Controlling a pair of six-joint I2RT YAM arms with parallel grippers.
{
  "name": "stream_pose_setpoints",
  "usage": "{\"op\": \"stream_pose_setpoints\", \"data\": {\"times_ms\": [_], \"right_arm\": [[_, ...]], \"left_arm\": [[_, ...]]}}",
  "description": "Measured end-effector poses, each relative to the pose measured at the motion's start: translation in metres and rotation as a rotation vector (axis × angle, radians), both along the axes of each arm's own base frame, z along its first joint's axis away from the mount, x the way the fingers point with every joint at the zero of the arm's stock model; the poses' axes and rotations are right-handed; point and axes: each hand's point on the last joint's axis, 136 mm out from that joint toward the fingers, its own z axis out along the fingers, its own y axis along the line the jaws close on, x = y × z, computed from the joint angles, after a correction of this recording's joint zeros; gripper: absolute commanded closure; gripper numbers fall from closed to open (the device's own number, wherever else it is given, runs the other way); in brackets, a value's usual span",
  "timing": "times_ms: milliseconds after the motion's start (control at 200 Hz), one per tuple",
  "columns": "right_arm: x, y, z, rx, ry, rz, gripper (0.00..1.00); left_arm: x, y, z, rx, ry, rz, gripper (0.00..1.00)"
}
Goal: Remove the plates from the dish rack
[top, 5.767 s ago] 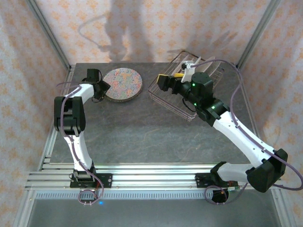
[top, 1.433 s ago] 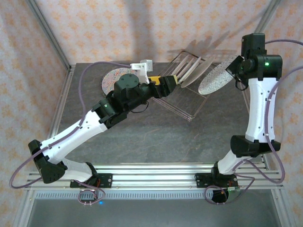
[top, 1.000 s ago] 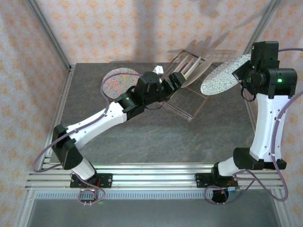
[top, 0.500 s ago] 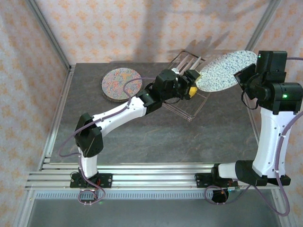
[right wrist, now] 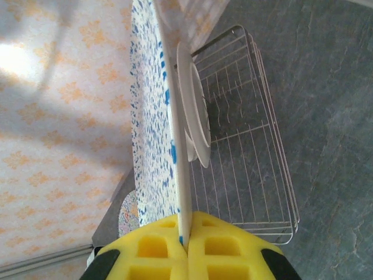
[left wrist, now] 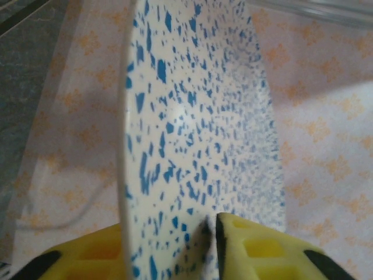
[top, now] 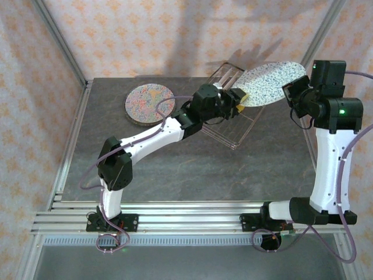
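Left wrist view: with left gripper point(left wrist: 169, 233) straddling the blue-speckled plate point(left wrist: 198, 116) at its rim, contact unclear, pinch firmly before loosening right gripper point(right wrist: 183, 227), clenched on the opposite edge, keeping it level above the dish rack point(right wrist: 245, 151).

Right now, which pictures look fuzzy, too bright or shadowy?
Left wrist view: the round white plate with blue specks looks soft, specks smearing toward its far edge. Right wrist view: a washed-out bright patch on the orange-patterned wall. Top view: grey shadows on that wall.
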Motion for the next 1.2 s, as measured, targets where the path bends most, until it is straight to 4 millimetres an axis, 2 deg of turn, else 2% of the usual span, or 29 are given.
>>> {"op": "stream_pose_setpoints", "data": {"times_ms": [115, 370, 586, 806, 1011, 1201], "right_arm": [[0.005, 0.002, -0.005, 0.030, 0.002, -0.002, 1.00], [0.009, 0.008, -0.015, 0.091, -0.015, 0.015, 1.00], [0.012, 0.019, -0.019, 0.152, -0.037, 0.075, 1.00], [0.024, 0.037, -0.020, 0.212, -0.066, 0.165, 1.00], [0.035, 0.044, -0.018, 0.229, -0.082, 0.217, 0.73], [0.047, 0.049, -0.007, 0.226, -0.115, 0.259, 0.53]], "left_arm": [[0.006, 0.006, 0.000, 0.000, -0.002, 0.014, 0.84], [0.010, 0.022, 0.005, 0.001, -0.002, 0.037, 0.87], [0.008, 0.043, 0.016, -0.010, -0.006, 0.063, 1.00], [0.011, 0.065, 0.021, 0.008, -0.032, 0.095, 1.00], [0.013, 0.084, 0.022, 0.039, -0.057, 0.119, 1.00], [0.021, 0.108, 0.019, 0.086, -0.073, 0.154, 1.00]]}}
